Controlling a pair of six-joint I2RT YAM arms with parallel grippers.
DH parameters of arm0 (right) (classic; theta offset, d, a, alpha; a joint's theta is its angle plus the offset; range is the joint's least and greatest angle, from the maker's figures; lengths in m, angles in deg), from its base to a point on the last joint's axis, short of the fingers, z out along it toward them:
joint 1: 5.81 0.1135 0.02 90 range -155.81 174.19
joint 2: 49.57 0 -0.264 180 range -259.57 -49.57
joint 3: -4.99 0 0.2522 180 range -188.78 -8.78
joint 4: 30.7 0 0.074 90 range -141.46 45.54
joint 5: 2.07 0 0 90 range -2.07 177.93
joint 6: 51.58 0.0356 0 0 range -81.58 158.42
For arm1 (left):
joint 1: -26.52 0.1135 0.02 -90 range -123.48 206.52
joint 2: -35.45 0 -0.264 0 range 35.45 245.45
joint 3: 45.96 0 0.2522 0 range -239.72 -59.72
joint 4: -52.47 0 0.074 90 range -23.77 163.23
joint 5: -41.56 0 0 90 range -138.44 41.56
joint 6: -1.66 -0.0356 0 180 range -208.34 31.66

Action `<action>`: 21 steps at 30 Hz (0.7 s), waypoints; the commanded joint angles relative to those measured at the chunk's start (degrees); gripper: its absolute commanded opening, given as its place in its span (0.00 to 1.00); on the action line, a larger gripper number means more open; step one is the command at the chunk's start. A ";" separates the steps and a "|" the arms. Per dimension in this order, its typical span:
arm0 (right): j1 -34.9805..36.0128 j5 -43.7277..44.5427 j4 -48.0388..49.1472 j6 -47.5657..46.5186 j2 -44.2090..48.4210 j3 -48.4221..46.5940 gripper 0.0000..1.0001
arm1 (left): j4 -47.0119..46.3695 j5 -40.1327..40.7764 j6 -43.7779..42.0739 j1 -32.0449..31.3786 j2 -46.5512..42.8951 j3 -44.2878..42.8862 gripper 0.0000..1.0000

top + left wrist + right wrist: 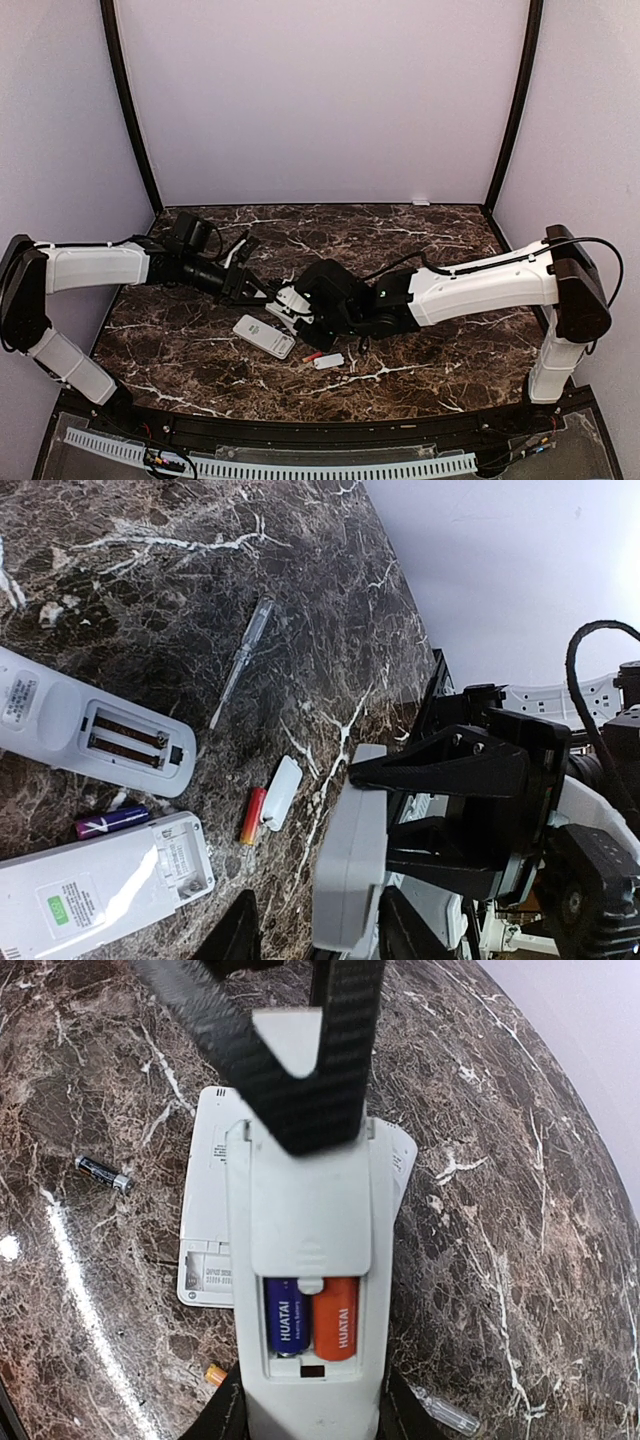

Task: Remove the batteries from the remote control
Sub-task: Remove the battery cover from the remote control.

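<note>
Nearest me on the dark marble desk (180,370) lies a loose red battery (252,815), just beside a small white cover (282,792). A little farther on, two white remotes rest back up. The first remote (100,880) has a purple battery (110,823) just beside its edge. The second remote (100,730) shows an open battery bay. A black battery (100,1173) lies apart from them, and a thin clear tool (240,660) lies farther out.

Over these, my right hand (312,1415) is clamped on the lower end of the remote control (310,1240), one finger on each long side, holding it off the desk. Its back lid (310,1200) is slid partway up. In the uncovered bay a blue battery (285,1320) and an orange battery (338,1320) sit side by side.

From the far end my left hand (325,935) reaches in, one finger (300,1070) lying over the back lid. Its fingers stand either side of the remote control, but I cannot tell whether they grip it.
</note>
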 commanded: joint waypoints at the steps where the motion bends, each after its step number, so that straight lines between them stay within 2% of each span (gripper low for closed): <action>1: 0.62 0.45 0.84 0.34 1.50 0.35 0.08 | 3.52 1.54 -1.94 2.24 -1.73 -0.25 0.37; 10: 0.61 0.68 0.77 -0.01 0.43 -0.27 0.08 | 0.80 -2.65 -0.35 2.53 -1.71 0.54 0.17; 15: 0.55 1.09 0.71 0.54 0.44 0.26 0.07 | -0.14 -3.51 1.00 3.79 -2.41 2.10 0.11; 21: 0.39 0.89 1.70 1.76 1.25 1.75 0.07 | -5.75 -8.60 5.81 6.69 -5.23 4.74 0.03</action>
